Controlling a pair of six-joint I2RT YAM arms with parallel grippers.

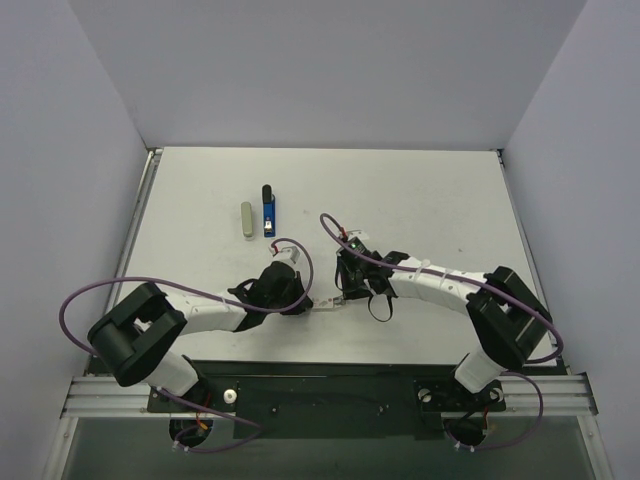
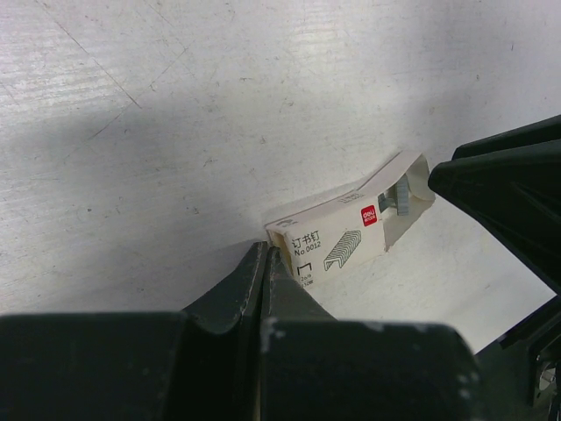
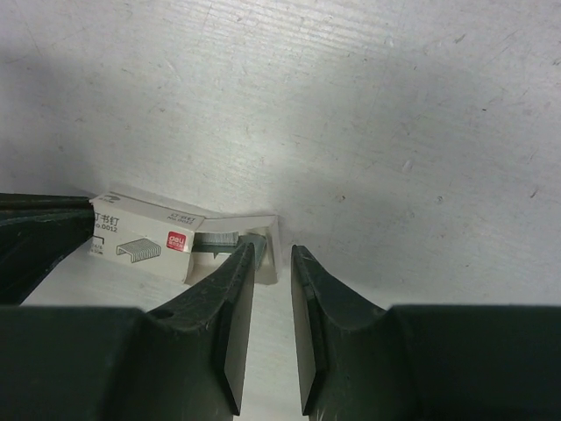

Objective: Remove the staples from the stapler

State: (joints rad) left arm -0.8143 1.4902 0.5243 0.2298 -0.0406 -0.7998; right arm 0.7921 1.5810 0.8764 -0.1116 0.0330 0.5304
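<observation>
The blue and black stapler lies at the far middle of the table, away from both arms. A small white staple box sits between my grippers. My left gripper is shut, its tips pinching the near end of the box. Grey staples show inside the box's open end, also in the left wrist view. My right gripper is slightly open and empty, with its left finger at the box's open flap.
A grey oblong piece lies just left of the stapler. The white table is walled by grey panels on three sides. A black rail runs along the near edge.
</observation>
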